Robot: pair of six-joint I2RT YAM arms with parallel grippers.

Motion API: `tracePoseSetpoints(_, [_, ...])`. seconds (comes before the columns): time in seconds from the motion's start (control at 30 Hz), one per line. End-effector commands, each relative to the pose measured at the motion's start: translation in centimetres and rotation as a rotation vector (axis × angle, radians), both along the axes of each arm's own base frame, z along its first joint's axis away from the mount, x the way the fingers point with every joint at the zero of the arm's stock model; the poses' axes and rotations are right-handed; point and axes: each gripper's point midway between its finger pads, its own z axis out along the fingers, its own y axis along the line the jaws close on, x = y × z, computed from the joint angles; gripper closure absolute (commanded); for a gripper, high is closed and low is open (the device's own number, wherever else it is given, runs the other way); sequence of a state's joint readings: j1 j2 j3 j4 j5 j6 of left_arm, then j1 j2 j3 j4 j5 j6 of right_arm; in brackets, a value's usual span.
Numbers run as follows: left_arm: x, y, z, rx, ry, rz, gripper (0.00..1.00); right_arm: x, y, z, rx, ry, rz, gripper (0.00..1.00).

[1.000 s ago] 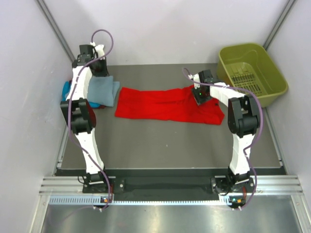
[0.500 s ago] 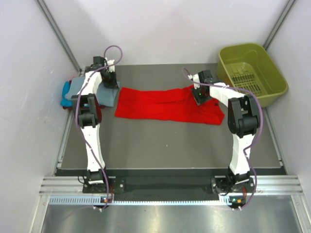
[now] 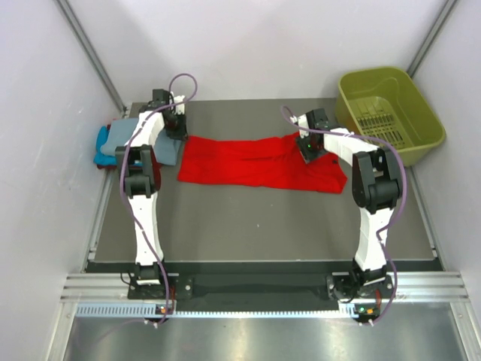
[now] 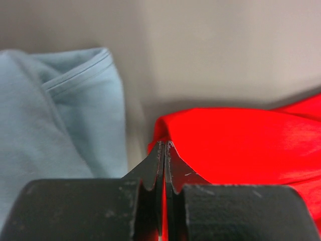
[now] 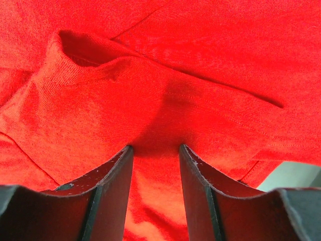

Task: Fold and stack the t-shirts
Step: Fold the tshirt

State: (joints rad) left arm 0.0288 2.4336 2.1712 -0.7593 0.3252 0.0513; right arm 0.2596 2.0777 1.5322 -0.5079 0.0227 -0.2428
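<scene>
At the right claw point(image 5: 155, 147), rumpled fine-knit red t-shirt point(image 5: 165, 60)

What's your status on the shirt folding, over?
Left gripper shut at left corner of red t-shirt. Right gripper jaws apart, down on its right end. Grey-blue t-shirt close beside; nothing blocking.

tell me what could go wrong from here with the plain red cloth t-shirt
1. The left gripper is shut with its tips just at the corner of the plain red cloth t-shirt; any hold there may slip.
2. The grey-blue cloth t-shirt lies close beside that corner and could get dragged.
3. The right gripper has its jaws apart over a raised fold, so closing may pinch several layers.
</scene>
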Motion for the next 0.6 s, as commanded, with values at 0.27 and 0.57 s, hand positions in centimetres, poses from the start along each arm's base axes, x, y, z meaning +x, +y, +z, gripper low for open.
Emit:
tracePoseSetpoints(0.27, [0.3,5.9,-2.3,0.122,0.017,0.101,1.0,0.6,0.8,1.1,0.001,-0.048,0.014,0.57])
tracePoseSetpoints(0.57, [0.7,11.9,-2.5,0.229,0.006,0.2,1.0,0.5,0.8,1.3,-0.002,-0.054,0.016,0.57])
